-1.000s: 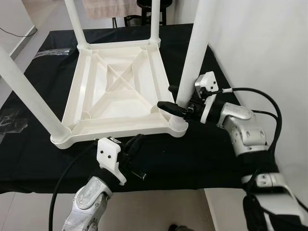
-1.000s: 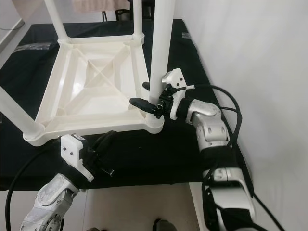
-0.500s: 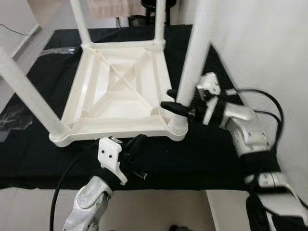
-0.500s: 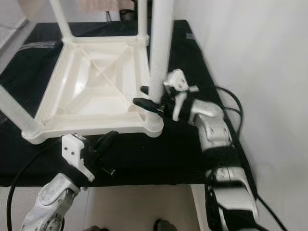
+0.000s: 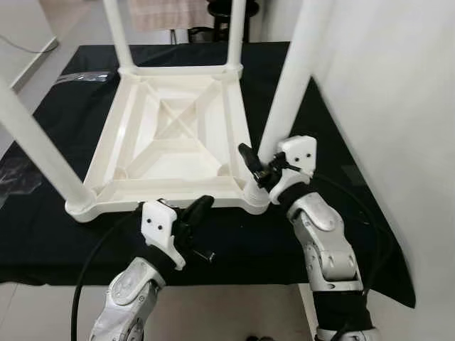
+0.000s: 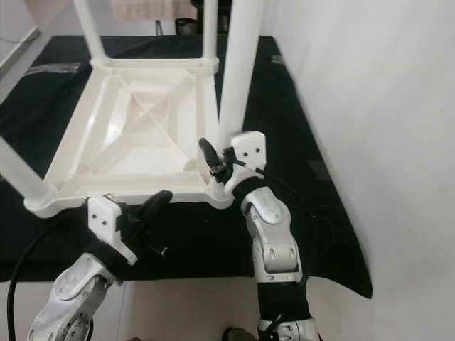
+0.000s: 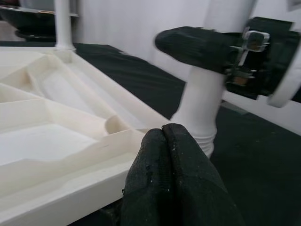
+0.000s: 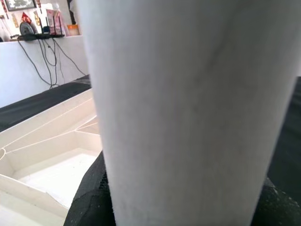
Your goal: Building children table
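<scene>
A white plastic children's table (image 5: 170, 190) lies upside down on a black cloth, its legs pointing up. My right gripper (image 5: 257, 160) is at the base of the near right leg (image 5: 288, 92) and is shut on it; one black finger (image 5: 248, 157) shows on the leg's left side, the other is hidden behind it. In the right wrist view the leg (image 8: 188, 108) stands between the two fingers. My left gripper (image 5: 202, 206) is shut and holds nothing, resting against the tabletop's front rim (image 7: 70, 183), just left of that leg.
The black cloth (image 5: 355, 213) ends in a front edge close to my arms, with pale floor below. A white wall (image 5: 398, 85) runs along the right side. Clear plastic wrap (image 5: 14, 181) lies at the left. A dark stool (image 5: 220, 11) stands behind.
My right arm has swung in from the right to the near side, and its gripper now meets the leg from the front. The left gripper has stayed by the front rim.
</scene>
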Motion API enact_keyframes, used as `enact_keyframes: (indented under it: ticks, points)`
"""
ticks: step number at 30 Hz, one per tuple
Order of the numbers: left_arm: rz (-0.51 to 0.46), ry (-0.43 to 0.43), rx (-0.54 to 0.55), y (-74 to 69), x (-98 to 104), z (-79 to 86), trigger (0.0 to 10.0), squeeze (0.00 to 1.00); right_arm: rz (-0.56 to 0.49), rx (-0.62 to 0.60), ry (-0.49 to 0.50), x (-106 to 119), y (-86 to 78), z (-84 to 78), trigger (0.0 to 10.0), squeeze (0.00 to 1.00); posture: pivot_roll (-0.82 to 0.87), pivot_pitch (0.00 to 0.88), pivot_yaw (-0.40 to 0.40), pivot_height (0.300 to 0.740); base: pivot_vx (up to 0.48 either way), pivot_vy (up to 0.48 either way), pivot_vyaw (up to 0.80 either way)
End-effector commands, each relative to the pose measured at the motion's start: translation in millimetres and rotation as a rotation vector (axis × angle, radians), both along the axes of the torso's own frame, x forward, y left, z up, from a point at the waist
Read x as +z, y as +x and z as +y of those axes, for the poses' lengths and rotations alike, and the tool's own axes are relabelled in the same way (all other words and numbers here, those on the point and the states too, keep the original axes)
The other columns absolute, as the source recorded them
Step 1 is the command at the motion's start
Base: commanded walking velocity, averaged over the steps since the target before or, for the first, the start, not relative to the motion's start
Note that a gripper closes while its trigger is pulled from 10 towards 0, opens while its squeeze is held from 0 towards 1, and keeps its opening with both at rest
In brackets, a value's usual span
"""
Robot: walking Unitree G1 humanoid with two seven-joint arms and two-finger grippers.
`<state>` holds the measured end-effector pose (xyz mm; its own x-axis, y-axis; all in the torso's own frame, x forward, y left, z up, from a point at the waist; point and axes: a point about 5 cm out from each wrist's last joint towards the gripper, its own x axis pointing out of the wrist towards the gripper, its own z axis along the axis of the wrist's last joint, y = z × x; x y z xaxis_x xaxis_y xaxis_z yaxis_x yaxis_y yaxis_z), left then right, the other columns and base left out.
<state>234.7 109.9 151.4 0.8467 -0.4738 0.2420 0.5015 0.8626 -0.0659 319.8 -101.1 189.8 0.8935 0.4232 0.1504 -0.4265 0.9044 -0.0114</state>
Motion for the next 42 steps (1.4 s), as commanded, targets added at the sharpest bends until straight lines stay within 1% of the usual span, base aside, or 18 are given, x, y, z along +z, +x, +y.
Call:
enact_keyframes:
  ticks: [1, 2, 4, 5, 7, 9, 12, 15, 16, 17, 20, 25, 26, 27, 28, 31, 40, 42]
  points:
    - [0.027, -0.007, 0.0, -0.1, -4, 0.8, 10.0, 0.0, 0.175, -0.01, 0.003, -33, 1.3, 0.0, 8.4, 0.0, 0.04, 0.174, -0.015, 0.74, 0.0, 0.0, 0.0]
    - [0.026, -0.007, 0.004, 0.0, -4, 1.1, 10.0, 0.0, 0.169, 0.034, 0.016, -29, 1.5, 1.9, 10.0, 0.0, 0.04, 0.175, -0.013, 0.74, 0.0, 0.0, 0.0]
    - [0.026, -0.007, 0.006, 0.1, -4, 1.2, 10.0, 0.0, 0.166, 0.065, 0.026, -27, 1.3, 3.5, 10.0, 0.0, 0.04, 0.175, -0.013, 0.74, 0.0, 0.0, 0.0]
    - [0.026, -0.008, 0.006, 0.3, -4, 1.0, 10.0, 0.0, 0.143, 0.111, 0.027, -22, 3.1, 4.7, 10.0, 1.0, 0.04, 0.175, -0.012, 0.74, 0.0, 0.0, 0.0]
    - [0.029, -0.012, 0.0, 0.7, -4, 0.3, 10.0, 0.0, 0.093, 0.215, 0.056, -8, 5.5, 9.1, 10.0, 1.0, 0.03, 0.173, -0.012, 0.74, 0.0, 0.0, 0.0]
    - [0.034, -0.02, -0.007, 1.7, -5, -0.6, 10.0, 0.0, 0.04, 0.312, 0.052, 3, 9.9, 7.9, 10.0, 1.0, 0.03, 0.171, -0.012, 0.74, 0.0, 0.0, 0.0]
    - [0.035, -0.024, -0.01, 2.3, -5, -1.5, 10.0, 0.0, -0.015, 0.431, -0.047, 13, 16.8, 2.9, 10.0, 1.0, 0.04, 0.169, -0.012, 0.74, 0.0, 0.0, 0.0]
    - [0.035, -0.024, -0.01, 2.2, -5, -1.8, 10.0, 0.0, -0.029, 0.463, -0.081, 15, 18.5, 1.2, 10.0, 1.0, 0.04, 0.169, -0.014, 0.74, 0.0, 0.0, 0.0]
    - [0.035, -0.024, -0.01, 2.2, -5, -2.2, 10.0, 0.0, -0.046, 0.504, -0.127, 18, 21.4, -1.8, 10.0, 0.37, 0.04, 0.167, -0.015, 0.74, 0.0, 0.0, 0.0]
    - [0.035, -0.024, -0.01, 2.2, -5, -2.5, 10.0, 0.0, -0.044, 0.569, -0.148, 23, 25.3, -6.3, 10.0, 0.0, 0.04, 0.165, -0.018, 0.74, 0.0, 0.0, 0.0]
    - [0.035, -0.025, -0.009, 2.6, -5, -3.1, 10.0, 0.0, -0.007, 0.681, -0.137, 29, 32.7, -14.9, 10.0, 0.0, 0.04, 0.163, -0.018, 0.74, 0.0, 0.0, 0.0]
    - [0.035, -0.024, -0.009, 2.7, -5, -3.6, 10.0, 0.0, 0.027, 0.716, -0.126, 28, 38.4, -17.9, 10.0, 0.0, 0.05, 0.162, -0.019, 0.74, 0.0, 0.0, 0.0]
    - [0.035, -0.024, -0.009, 2.4, -5, -3.8, 10.0, 0.0, 0.041, 0.734, -0.128, 27, 41.1, -18.8, 2.0, 0.0, 0.05, 0.161, -0.02, 0.74, 0.0, 0.0, 0.0]
    - [0.035, -0.024, -0.009, 2.4, -5, -3.8, 10.0, 0.0, 0.041, 0.734, -0.128, 27, 41.1, -18.8, 2.0, 0.0, 0.05, 0.161, -0.02, 0.74, 0.0, 0.0, 0.0]
    - [0.036, -0.024, -0.008, 2.1, -5, -4.1, 10.0, 0.0, 0.049, 0.746, -0.126, 28, 43.3, -19.6, 0.0, 0.0, 0.05, 0.16, -0.021, 0.74, 0.0, 0.0, 0.0]
    - [0.038, -0.024, -0.009, 1.3, -6, -4.5, 10.0, 0.0, 0.069, 0.761, -0.117, 27, 48.5, -24.3, 0.0, 0.0, 0.05, 0.161, -0.022, 0.74, 0.0, 0.0, 0.0]
    - [0.04, -0.026, -0.011, -0.3, -6, -5.1, 10.0, 0.0, 0.083, 0.748, -0.104, 18, 50.8, -35.7, 0.0, 0.0, 0.05, 0.162, -0.017, 0.74, 0.0, 0.0, 0.0]
    - [0.043, -0.028, -0.015, -1.6, -6, -5.1, 10.0, 0.0, 0.071, 0.687, -0.111, 14, 51.6, -43.4, 0.0, 0.0, 0.05, 0.165, -0.016, 0.74, 0.0, 0.0, 0.0]
